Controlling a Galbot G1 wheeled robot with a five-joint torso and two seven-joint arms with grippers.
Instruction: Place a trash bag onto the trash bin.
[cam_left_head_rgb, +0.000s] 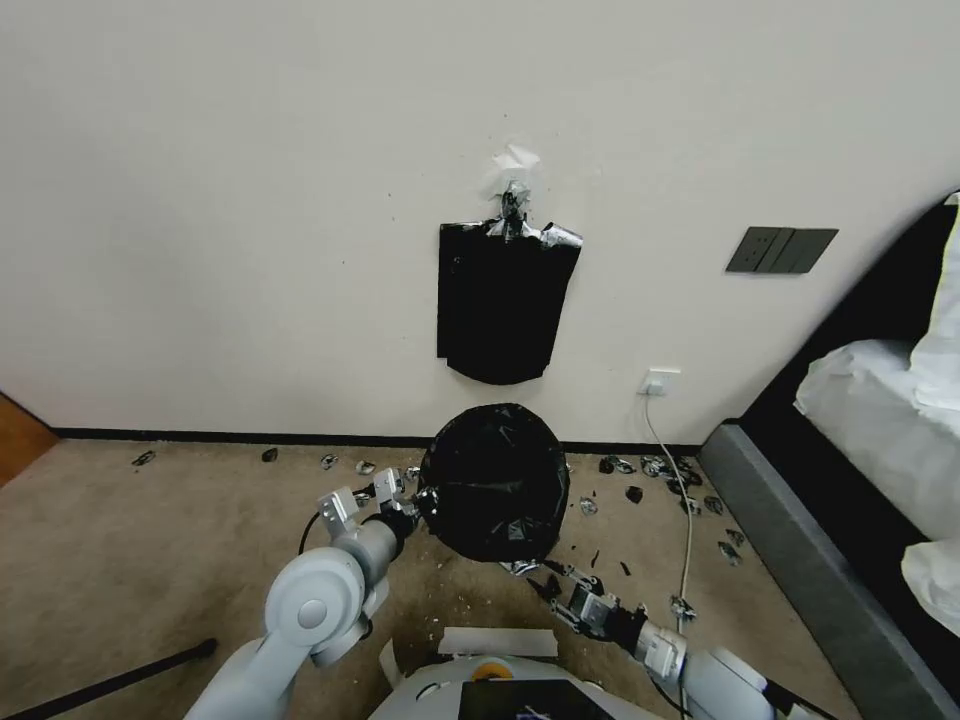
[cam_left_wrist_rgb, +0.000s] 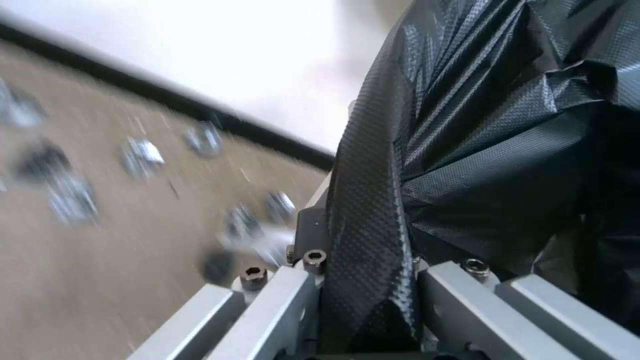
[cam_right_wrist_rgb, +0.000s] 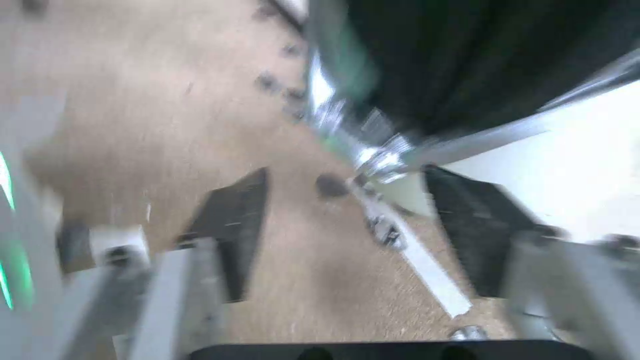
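Nearest the robot's base, the right end effector is hovering low over the carpet, at about five o'clock from the bagged bin. Its fingers are standing well apart with nothing between them, as the right wrist view shows. It is sitting just beside the bag's lower near edge, seemingly not touching it.

A little farther out, the left end effector is pressing in at nine o'clock of the bin. Its fingers are clamped together on a fold of the trash bag; the left wrist view shows a taut band of black film running down between the jaws.

The trash bag is draping over the trash bin and covering it entirely from above, so the bin's rim is hidden, though part of its white wall shows below the bag. Whether the bag mouth is seated around the rim cannot be told.

Judgement: the coming move turns on the right side. The bag lies toward three o'clock from the left end effector, which is already holding it; the right arm is near but disengaged. The bag's rounded spread gives no clear long axis.

Beyond, silvery and black scraps are littering the carpet along the skirting. On the wall at twelve o'clock, a flat sheaf of bags is hanging by tape.
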